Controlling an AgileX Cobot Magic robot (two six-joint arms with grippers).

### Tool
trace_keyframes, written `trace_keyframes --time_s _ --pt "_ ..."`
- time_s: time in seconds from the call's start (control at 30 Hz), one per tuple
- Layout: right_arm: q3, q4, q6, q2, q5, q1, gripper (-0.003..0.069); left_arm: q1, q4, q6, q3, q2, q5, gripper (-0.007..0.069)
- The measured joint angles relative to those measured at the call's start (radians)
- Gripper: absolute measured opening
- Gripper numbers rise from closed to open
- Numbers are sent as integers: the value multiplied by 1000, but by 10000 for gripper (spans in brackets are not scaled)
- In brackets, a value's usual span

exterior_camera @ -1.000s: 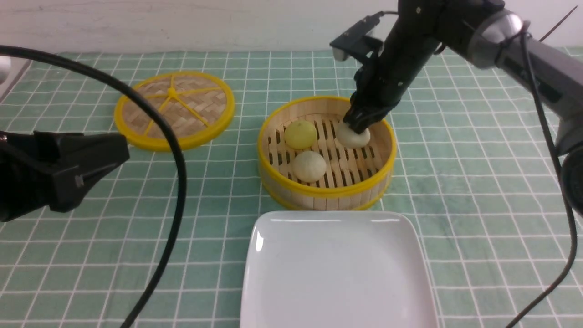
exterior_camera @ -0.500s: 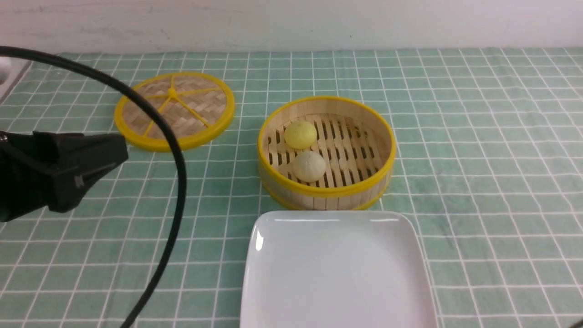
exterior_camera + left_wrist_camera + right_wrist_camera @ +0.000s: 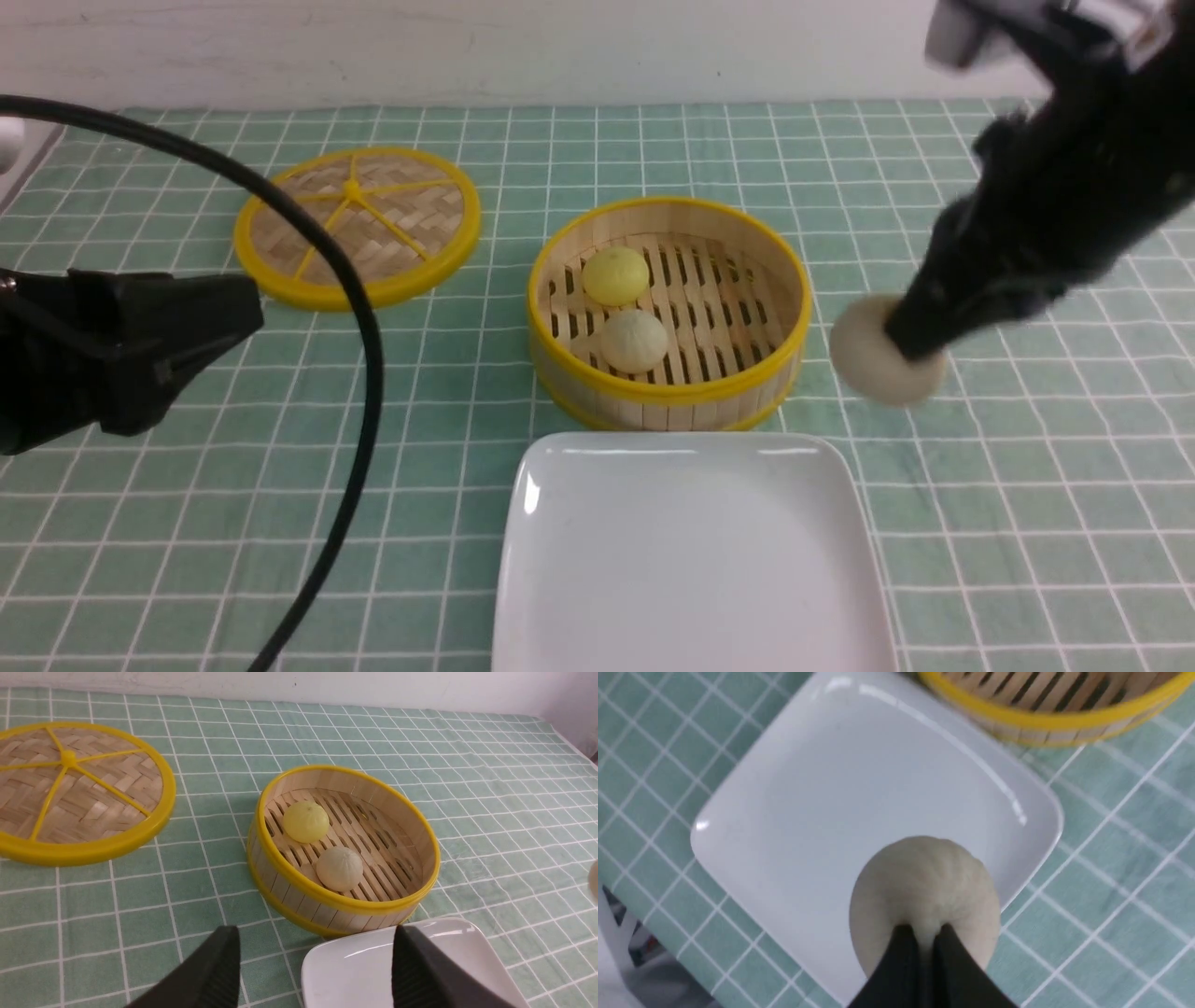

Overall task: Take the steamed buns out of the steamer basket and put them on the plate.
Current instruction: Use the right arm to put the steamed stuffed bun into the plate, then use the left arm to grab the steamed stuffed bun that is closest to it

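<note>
My right gripper [image 3: 907, 343] is shut on a cream steamed bun [image 3: 866, 362], pinching its top. The bun hangs in the air just right of the steamer basket [image 3: 667, 397]. In the right wrist view this bun [image 3: 924, 886] shows over the edge of the white plate [image 3: 831, 788], with the black fingertips [image 3: 903, 947] pressed into it. A yellow bun [image 3: 616, 275] and another cream bun [image 3: 633, 341] lie on the basket's slats. The plate [image 3: 691, 560] lies in front of the basket. My left gripper [image 3: 317, 947] is open and holds nothing, well above the table at the left.
The flat woven lid [image 3: 357, 224] with a yellow rim lies at the back left on the green checked cloth. A thick black cable [image 3: 359, 373] arcs over my left arm. The cloth's near edge shows in the right wrist view.
A second ago my right gripper was down in the basket on the cream bun. It then left the view, and now it shows right of the basket with the bun. The left arm stayed still.
</note>
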Motion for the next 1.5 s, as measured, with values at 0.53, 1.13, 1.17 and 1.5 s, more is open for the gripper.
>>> trace_keyframes --time_s 0.53,1.13,1.17,1.5 --pt "258 164 -346 205 -446 0 22 0 0 0 0 0 0 449" --pt "258 114 -376 211 -499 0 141 0 0 0 0 0 19 449" --pt "258 114 -376 211 -501 0 148 0 0 0 0 0 20 449" --pt "258 112 -376 211 -517 0 271 0 0 0 0 0 40 449"
